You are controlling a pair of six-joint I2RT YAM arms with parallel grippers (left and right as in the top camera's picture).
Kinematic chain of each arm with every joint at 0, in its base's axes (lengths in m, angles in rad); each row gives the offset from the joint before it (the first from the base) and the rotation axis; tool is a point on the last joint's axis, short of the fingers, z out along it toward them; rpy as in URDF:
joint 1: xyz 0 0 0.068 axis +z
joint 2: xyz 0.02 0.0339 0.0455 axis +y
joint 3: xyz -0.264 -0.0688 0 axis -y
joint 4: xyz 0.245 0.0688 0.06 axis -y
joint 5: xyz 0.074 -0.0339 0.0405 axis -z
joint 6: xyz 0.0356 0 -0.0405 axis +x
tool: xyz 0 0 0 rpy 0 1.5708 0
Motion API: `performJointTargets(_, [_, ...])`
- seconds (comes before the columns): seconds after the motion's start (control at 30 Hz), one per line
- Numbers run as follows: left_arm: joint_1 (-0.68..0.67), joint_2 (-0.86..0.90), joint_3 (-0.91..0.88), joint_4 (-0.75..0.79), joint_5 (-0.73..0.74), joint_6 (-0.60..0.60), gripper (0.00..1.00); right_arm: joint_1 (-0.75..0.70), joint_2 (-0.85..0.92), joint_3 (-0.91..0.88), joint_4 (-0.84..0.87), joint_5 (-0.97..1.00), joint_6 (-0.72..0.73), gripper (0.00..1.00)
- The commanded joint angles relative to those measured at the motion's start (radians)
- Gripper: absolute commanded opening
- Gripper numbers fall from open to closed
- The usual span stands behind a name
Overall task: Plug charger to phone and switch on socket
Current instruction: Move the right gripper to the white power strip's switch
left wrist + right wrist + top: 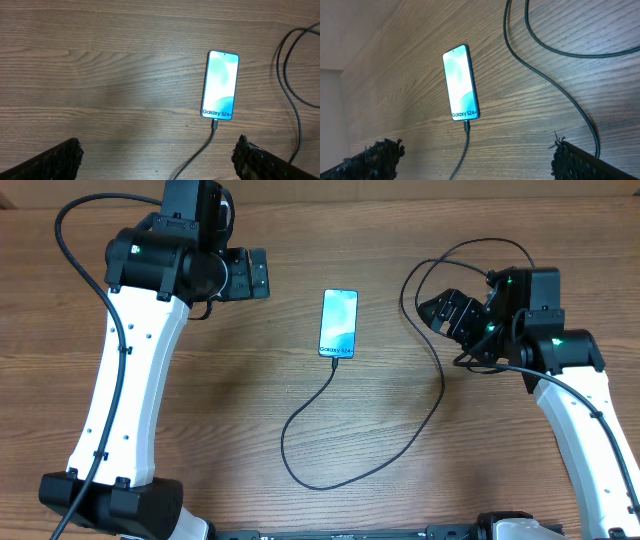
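The phone (339,323) lies face up mid-table with its blue-teal screen lit, and also shows in the wrist views (220,85) (461,82). The charger's black cable (300,415) is plugged into the phone's bottom edge by its connector (215,125) (466,126). It loops toward the front and curves back up to the right. My left gripper (262,275) (157,152) hovers open left of the phone, holding nothing. My right gripper (440,315) (477,155) hovers open to the phone's right, also holding nothing. The socket is out of view.
Black cable loops (425,280) (545,45) lie on the wooden table (230,400) near the right arm (570,380). The left arm (130,380) stretches along the table's left side.
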Motion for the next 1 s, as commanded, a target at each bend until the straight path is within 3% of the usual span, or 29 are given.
performJointTargets(0.0, [-0.005,0.008,0.0,0.0,-0.018,0.011,1.0,-0.031,-0.015,0.018,-0.013,-0.031,-0.033,1.0])
performJointTargets(0.27, [-0.005,0.008,0.0,0.0,-0.018,0.011,1.0,-0.27,0.042,0.214,-0.258,-0.046,-0.213,1.0])
performJointTargets(0.53, [-0.005,0.008,0.0,0.0,-0.018,0.012,1.0,-0.521,0.311,0.562,-0.503,-0.042,-0.414,1.0])
performJointTargets(0.7, [-0.005,0.008,0.0,0.0,-0.018,0.011,1.0,-0.604,0.438,0.606,-0.449,-0.045,-0.45,1.0])
performJointTargets(0.97, [-0.005,0.008,0.0,0.0,-0.017,0.011,1.0,-0.61,0.594,0.605,-0.307,-0.044,-0.471,1.0])
